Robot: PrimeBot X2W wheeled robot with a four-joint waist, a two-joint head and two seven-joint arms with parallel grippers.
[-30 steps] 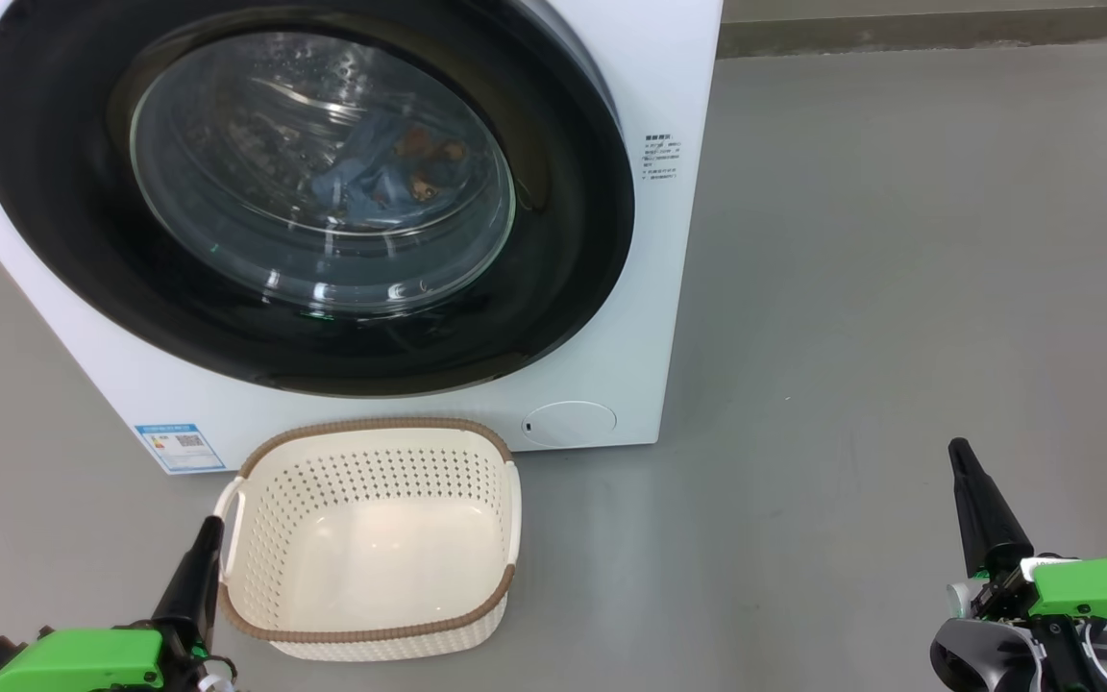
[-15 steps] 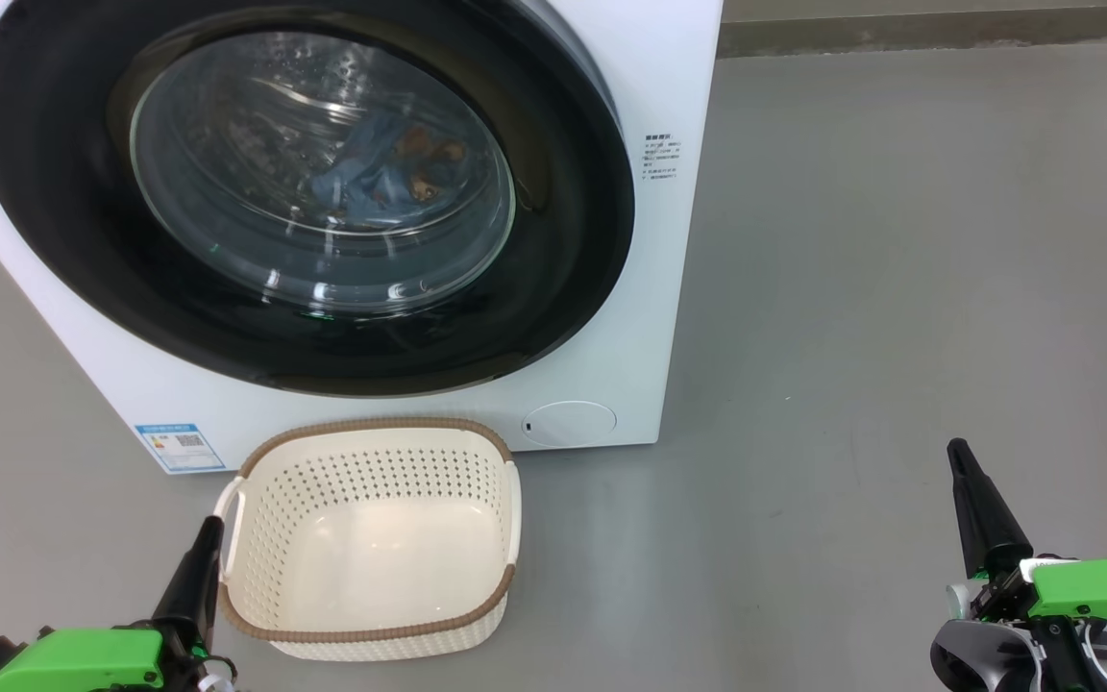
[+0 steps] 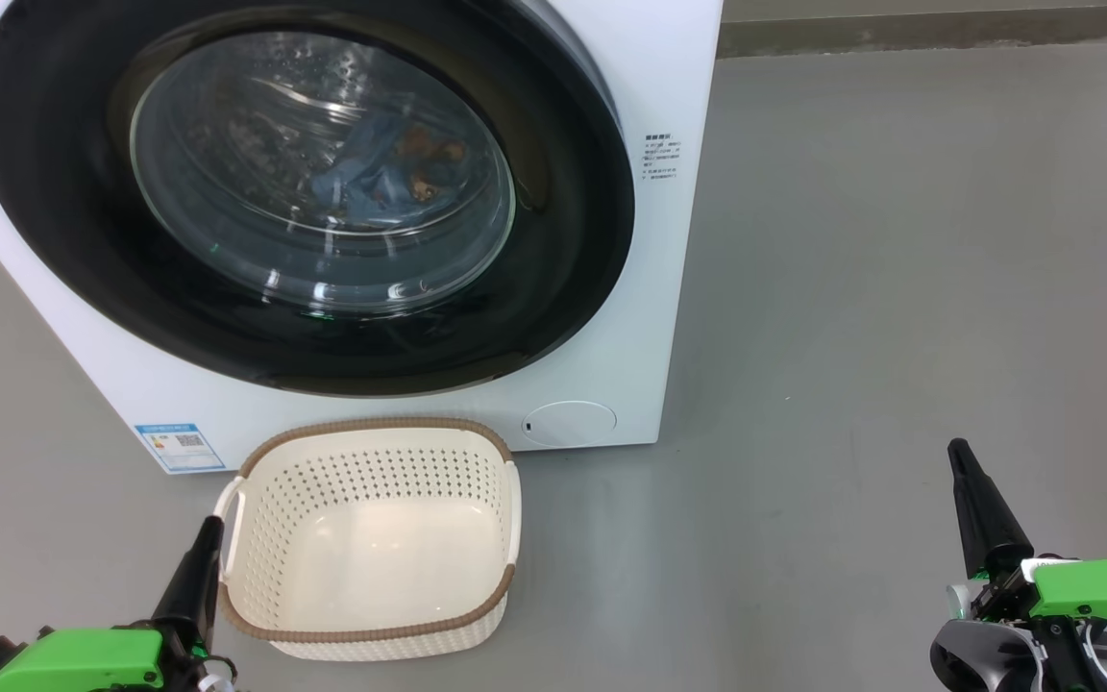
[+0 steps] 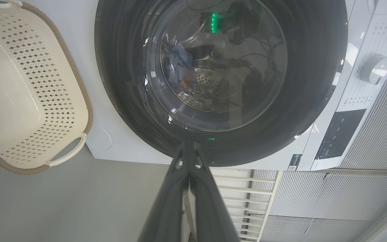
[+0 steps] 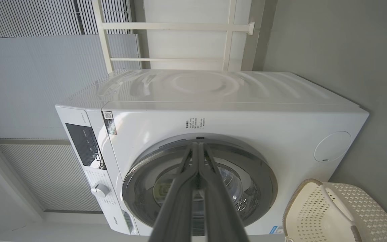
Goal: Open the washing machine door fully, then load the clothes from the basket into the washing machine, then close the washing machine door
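text: none legible | washing machine (image 3: 645, 322) small print (image 3: 659, 157), blue label (image 3: 179, 447): too small

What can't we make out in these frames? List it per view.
Head view: clothes lie behind the washing machine door glass; glare and its bulge smear them, piece count unclear.
Head view: the door's top is cut off by the upper edge.
Head view: printed text beside the door and the blue label sticker are too small to read.
Left wrist view: control panel markings too small.
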